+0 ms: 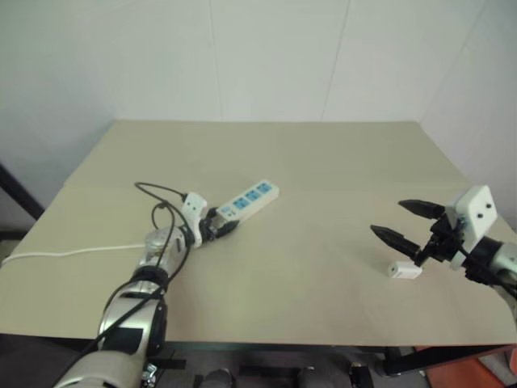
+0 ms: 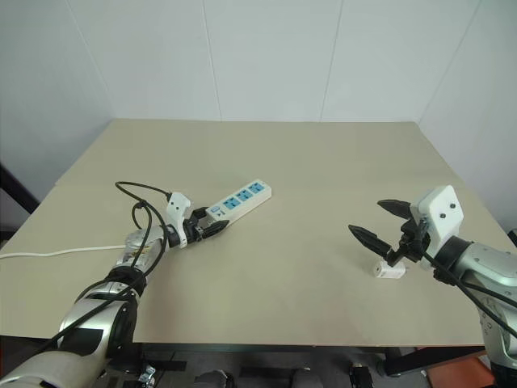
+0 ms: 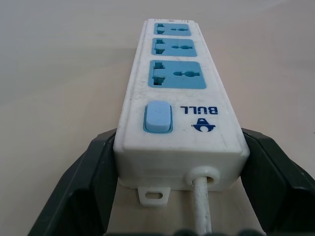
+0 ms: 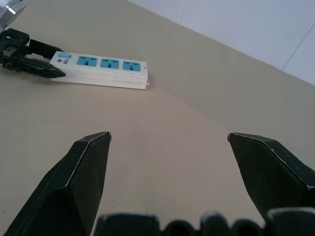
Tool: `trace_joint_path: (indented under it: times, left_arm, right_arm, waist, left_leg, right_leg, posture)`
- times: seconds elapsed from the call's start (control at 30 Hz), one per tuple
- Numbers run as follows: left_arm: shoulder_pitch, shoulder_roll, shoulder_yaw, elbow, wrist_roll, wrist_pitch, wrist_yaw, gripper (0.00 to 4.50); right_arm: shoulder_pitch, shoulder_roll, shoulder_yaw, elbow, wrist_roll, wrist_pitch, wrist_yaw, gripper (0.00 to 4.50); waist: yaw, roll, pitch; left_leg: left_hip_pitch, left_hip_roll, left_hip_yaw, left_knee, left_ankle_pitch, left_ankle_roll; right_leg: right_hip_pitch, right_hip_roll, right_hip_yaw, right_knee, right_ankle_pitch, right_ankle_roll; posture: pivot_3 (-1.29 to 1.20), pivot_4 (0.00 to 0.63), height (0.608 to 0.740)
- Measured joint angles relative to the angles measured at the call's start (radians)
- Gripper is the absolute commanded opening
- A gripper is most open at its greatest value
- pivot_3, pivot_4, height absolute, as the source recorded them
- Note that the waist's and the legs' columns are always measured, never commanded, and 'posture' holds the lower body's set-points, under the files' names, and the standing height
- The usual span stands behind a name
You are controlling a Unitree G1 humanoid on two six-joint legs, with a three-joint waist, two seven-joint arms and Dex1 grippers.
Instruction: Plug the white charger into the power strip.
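Beige bench against a white wall, seen from above. Far left: a thin white cord crosses the bench surface from its left edge toward the left arm. Left of centre: the left gripper is clamped on the switch end of the power strip, one black finger pressed against each long side of the white housing; in the left wrist view the pale blue switch lies nearest the gripper, the cord leaves the end face between the fingers, and three blue socket panels follow in a row beyond the switch. The power strip lies flat on the bench, slanting away from the gripper toward the far right. Centre: bare bench surface separates the two arms. Right: the right gripper is held above the bench with its two black fingers spread wide and nothing between them, pointing toward the power strip, which is well apart from it. The white charger lies on the bench just below and beside the right gripper, near the bench's front right corner and untouched by either finger.
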Motion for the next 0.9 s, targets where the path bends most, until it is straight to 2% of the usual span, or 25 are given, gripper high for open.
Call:
trace_joint_path:
  times: [0.27,0.37,0.63,0.9]
  left_arm:
    - [0.002,0.012,-0.002,0.005,0.003,-0.013,-0.039,3.27]
    - [0.018,0.024,-0.006,-0.029,-0.007,-0.002,-0.131,3.27]
    - [0.109,0.068,-0.067,-0.264,-0.038,0.105,-0.453,3.27]
    - [0.188,0.045,-0.136,-0.477,-0.073,0.164,-0.593,3.27]
  right_arm:
    - [0.0,0.0,0.0,-0.002,0.001,0.0,-0.001,4.5]
    - [0.0,0.0,-0.001,-0.002,0.002,0.0,-0.001,4.5]
    - [0.001,-0.008,-0.005,-0.003,0.002,0.0,0.002,4.5]
    - [0.001,-0.008,-0.005,-0.003,0.003,0.0,0.006,4.5]
  waist:
    - [-0.002,0.0,0.0]
    - [-0.002,0.0,0.0]
    - [0.0,0.0,0.0]
    - [0.0,0.0,0.0]
  left_leg:
    - [0.0,0.0,0.0,0.0,0.0,0.0]
    - [-0.001,0.0,0.0,0.0,0.0,0.0]
    - [-0.003,0.0,0.0,0.0,0.0,0.0]
    - [-0.003,0.0,0.0,0.0,0.0,0.0]
  right_leg:
    - [0.0,0.0,0.0,0.0,0.0,0.0]
    - [-0.001,0.0,0.0,0.0,0.0,0.0]
    - [-0.002,0.0,0.0,-0.001,0.002,-0.003]
    - [-0.002,0.0,0.0,-0.001,0.002,-0.003]
  posture:
    - [0.0,0.15,0.74]
    - [0.0,0.15,0.74]
    - [0.0,0.15,0.74]
    - [0.0,0.15,0.74]
